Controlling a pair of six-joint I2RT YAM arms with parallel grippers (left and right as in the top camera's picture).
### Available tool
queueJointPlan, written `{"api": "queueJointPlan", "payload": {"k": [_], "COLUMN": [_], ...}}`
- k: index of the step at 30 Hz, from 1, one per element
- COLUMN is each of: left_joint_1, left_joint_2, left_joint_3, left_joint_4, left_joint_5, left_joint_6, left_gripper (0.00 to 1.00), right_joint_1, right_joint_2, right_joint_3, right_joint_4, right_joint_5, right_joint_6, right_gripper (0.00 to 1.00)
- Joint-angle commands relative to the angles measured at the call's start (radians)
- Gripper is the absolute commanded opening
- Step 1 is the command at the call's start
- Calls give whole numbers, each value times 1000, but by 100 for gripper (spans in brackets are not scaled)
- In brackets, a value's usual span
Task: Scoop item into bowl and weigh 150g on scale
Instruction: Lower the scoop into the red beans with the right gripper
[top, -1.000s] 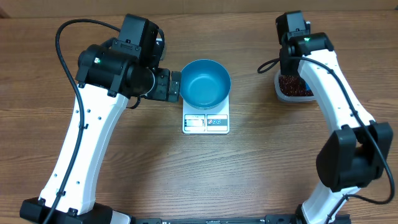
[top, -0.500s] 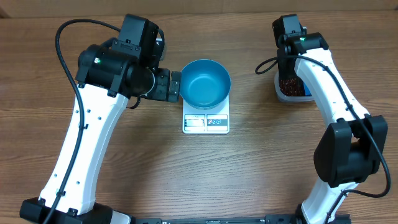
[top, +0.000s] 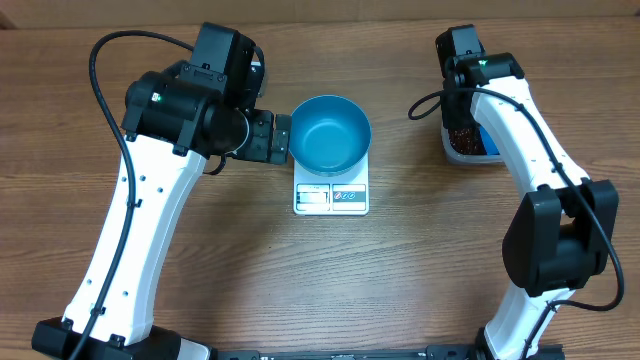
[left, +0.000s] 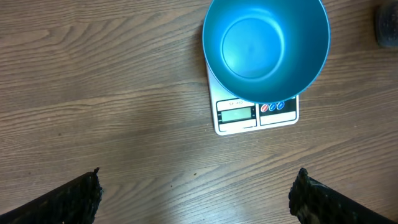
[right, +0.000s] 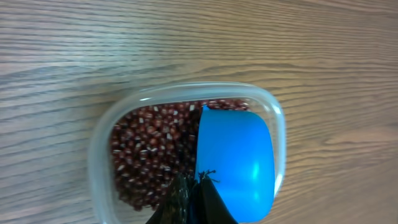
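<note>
**Beans in the tub, empty bowl on the scale**

The red-brown beans (right: 146, 155) lie heaped in a clear tub (right: 99, 149), which stands on the surface (top: 400, 260) well to the right of the scale (top: 331, 197). A blue scoop (right: 239, 162) hangs over the tub's right half, and the right claw (right: 193, 196) is clamped together on its edge. The blue bowl (top: 330, 132) sits empty on the white scale, leaving the front display uncovered. The left claw (left: 196, 190) stands wide apart, just left of the bowl.

The scale (left: 256, 116) display is too small to read.
</note>
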Motion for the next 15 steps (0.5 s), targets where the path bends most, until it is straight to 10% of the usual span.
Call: {"api": "queueJointPlan", "payload": {"k": [1,15], "left_joint_1": [4,4], "left_joint_2": [-15,-15], "left_joint_3": [11,11], "left_joint_4": [3,3], "left_joint_5": [-9,-8], "left_joint_6": [23,23], "left_gripper": [99,99], "right_joint_1": [-7,-127], "right_joint_2": [20,20], "right_joint_3": [20,20], "right_joint_4": [3,-10], "right_joint_5": [-95,-319], "right_joint_6": [27,56], "right_gripper": [4,4]}}
